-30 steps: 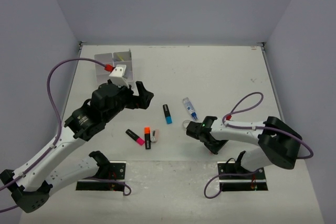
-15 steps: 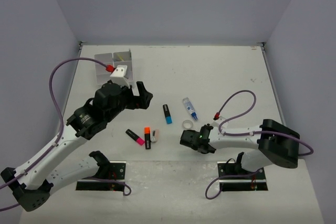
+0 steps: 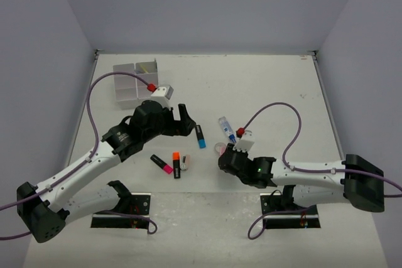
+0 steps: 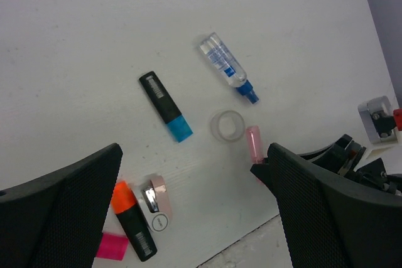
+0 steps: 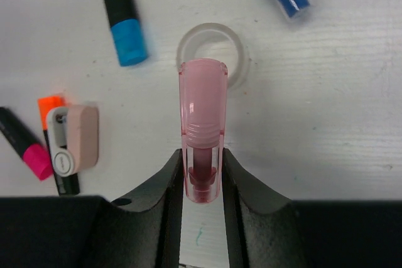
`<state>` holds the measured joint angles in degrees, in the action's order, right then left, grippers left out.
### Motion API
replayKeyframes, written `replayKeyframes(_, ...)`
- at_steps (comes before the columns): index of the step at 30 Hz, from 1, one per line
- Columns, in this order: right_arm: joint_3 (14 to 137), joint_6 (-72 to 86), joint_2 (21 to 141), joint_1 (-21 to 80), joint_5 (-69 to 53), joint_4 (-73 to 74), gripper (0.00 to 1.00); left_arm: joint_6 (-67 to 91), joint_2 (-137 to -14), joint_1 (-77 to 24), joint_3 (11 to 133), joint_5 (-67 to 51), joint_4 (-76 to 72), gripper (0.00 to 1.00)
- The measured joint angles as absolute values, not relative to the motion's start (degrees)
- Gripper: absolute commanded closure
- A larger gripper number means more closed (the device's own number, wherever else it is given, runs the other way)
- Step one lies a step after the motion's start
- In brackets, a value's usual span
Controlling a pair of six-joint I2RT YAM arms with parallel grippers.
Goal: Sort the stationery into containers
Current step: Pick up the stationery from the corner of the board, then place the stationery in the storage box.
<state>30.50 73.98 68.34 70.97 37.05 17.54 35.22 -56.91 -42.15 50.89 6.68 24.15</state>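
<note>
On the white surface (image 3: pixel 270 86), far-left corner: divided grey-white tray (image 3: pixel 125 95), close beside the left arm. Above the loose items mid-surface: left fingers (image 4: pixel 63 199), spread wide, holding nothing. Low, toward the near edge: right fingers (image 5: pixel 166 186), closed narrow on the base of a clear pink tube (image 5: pixel 202 111); cannot tell whether resting or lifted. Lying flat, well right of the tray: blue-capped bottle (image 4: pixel 227 68), cap pointing toward the tape. Left of it, apart from the rest: black highlighter with blue end (image 4: pixel 165 106). Nearer the left arm, clustered: orange-ended highlighter (image 4: pixel 132 221), pink-ended highlighter (image 3: pixel 161 164) just beside. Just beside the pink tube's tip: clear tape ring (image 5: pixel 210 51). Against the orange highlighter: small pink-and-white stapler (image 4: pixel 157 202). All lying outside the tray.
</note>
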Motion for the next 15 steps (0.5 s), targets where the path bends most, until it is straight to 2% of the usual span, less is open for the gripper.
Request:
replayKeyframes(10,30.5,48.9,58.7,71.6,32.6,8.7,1.00,46.8,-57.2,-42.7,36.5,-8.5,8.6,0.01)
replayKeyframes(15,31.3,40.1,56.1,71.7,30.9,5.0,1.00,52.0,-57.3,-43.2,33.0,-11.5,2.6,0.06)
